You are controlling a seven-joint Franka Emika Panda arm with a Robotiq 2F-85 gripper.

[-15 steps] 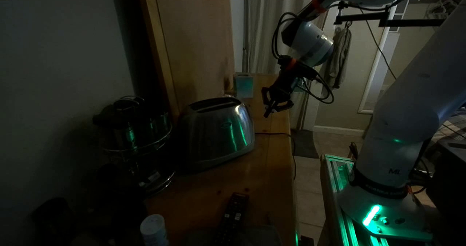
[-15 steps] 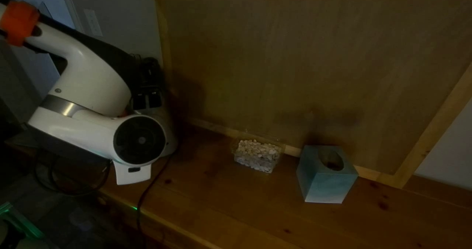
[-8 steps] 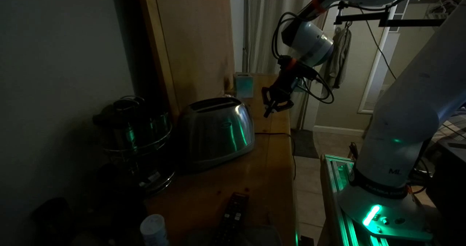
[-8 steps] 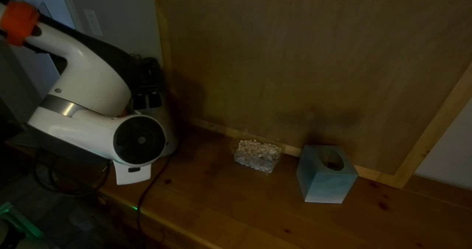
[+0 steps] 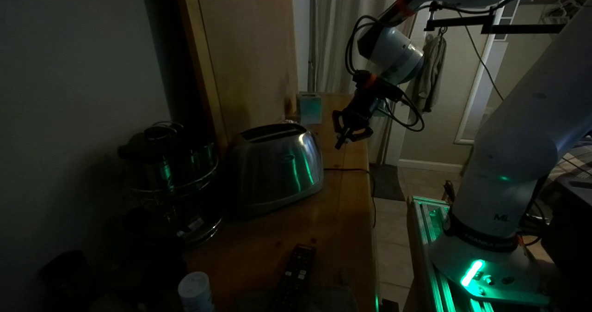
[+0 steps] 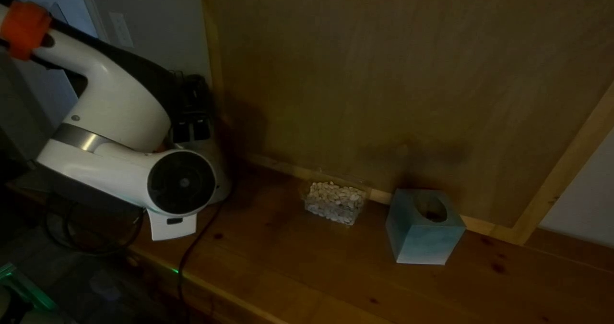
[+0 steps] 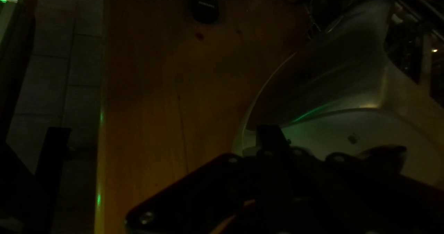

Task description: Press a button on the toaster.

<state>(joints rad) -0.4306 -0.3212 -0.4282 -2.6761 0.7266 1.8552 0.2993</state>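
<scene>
The shiny steel toaster (image 5: 277, 168) with a dark slotted top stands on the wooden counter in an exterior view. It is mostly hidden behind the arm in an exterior view (image 6: 219, 170). In the wrist view the toaster (image 7: 347, 85) fills the right side, its pale end panel facing the gripper. A small dark spot (image 7: 352, 138) shows on that panel; I cannot tell whether it is a button. My gripper (image 5: 341, 144) is shut and empty, fingertips together and pointing down, beside the toaster's far end. In the wrist view the gripper (image 7: 270, 131) overlaps the panel; contact cannot be told.
A dark metal pot (image 5: 171, 164) on a wire rack is beside the toaster. A remote (image 5: 296, 272) and a white-lidded container (image 5: 195, 289) lie nearer. A box of pebbles (image 6: 335, 203), a blue tissue box (image 6: 424, 228) and a cord (image 6: 194, 242) are on the counter.
</scene>
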